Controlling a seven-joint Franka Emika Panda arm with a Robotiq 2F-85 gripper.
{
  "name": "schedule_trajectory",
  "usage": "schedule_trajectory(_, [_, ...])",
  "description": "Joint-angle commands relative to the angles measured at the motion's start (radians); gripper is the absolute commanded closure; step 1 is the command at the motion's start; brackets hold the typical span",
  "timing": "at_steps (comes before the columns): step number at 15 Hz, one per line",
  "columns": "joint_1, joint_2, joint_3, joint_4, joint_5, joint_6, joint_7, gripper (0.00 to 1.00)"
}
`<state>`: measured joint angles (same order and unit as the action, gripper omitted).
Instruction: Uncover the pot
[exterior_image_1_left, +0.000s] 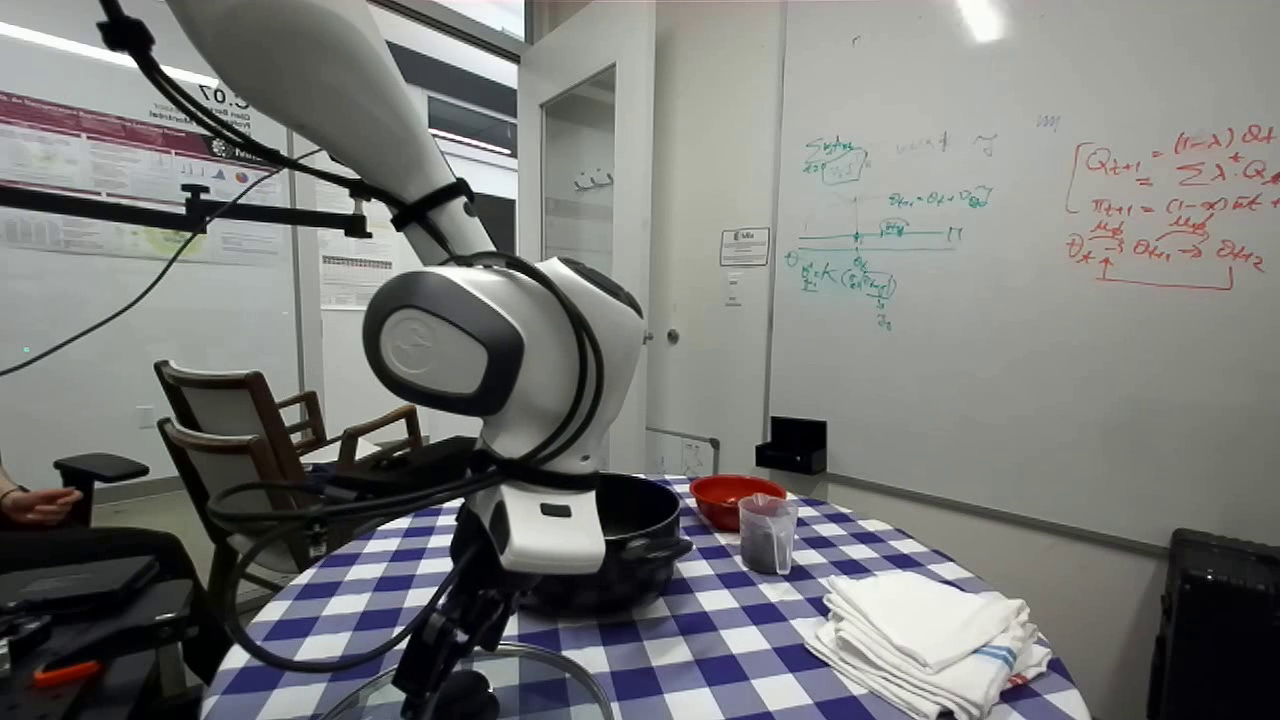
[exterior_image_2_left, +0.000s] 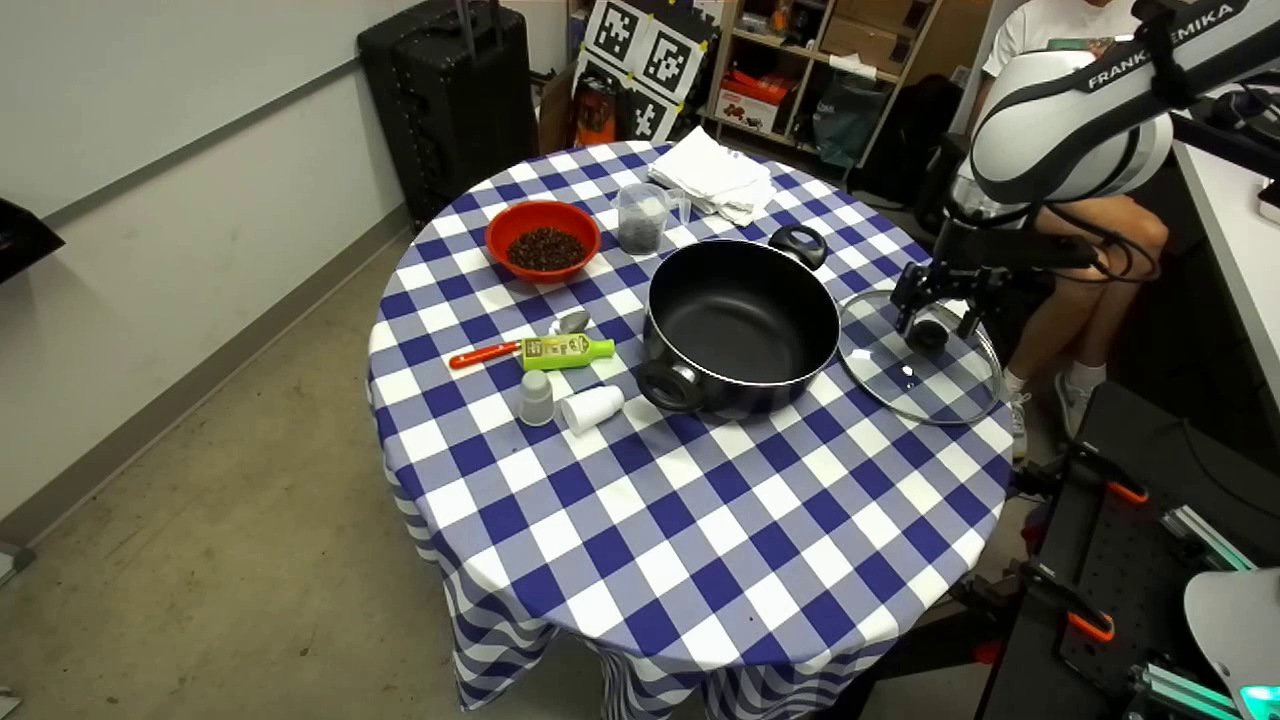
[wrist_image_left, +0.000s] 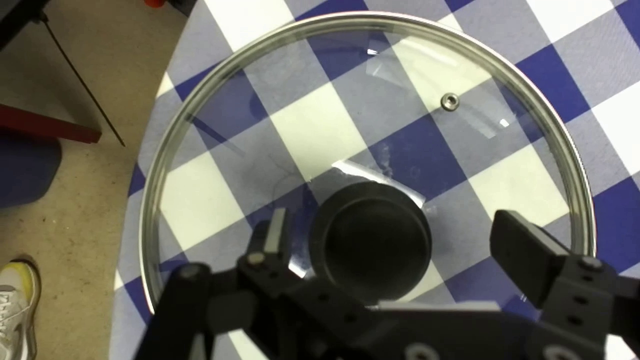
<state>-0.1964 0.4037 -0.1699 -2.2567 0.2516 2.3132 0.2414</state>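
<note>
The black pot (exterior_image_2_left: 740, 325) stands uncovered on the checked tabletop (exterior_image_2_left: 790, 530); I can see right down into it. Just beside it lies its glass lid (wrist_image_left: 345, 140), knob (wrist_image_left: 375, 245) up. The tool (wrist_image_left: 390, 227) hangs unclenched, fingers (wrist_image_left: 522, 255) apart on either side of the knob. Farther out sit a red bowl (exterior_image_2_left: 545, 215), a clear jug (exterior_image_2_left: 640, 216) and folded white cloths (exterior_image_2_left: 712, 172).

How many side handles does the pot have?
2 on the pot, seen in an exterior view: one handle toward the folded white towels; the opposite handle near the white cylinder lying on its side. None looks hidden.
</note>
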Motion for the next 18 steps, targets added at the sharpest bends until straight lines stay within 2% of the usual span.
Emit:
schedule_trajectory(1, [0.011, 0.012, -0.009, 0.02, -0.022, -0.037, 0.012, 0.0])
schedule_trajectory(18, [-0.007, 0.044, -0.019, 0.06, -0.002, -0.06, 0.016, 0.01])
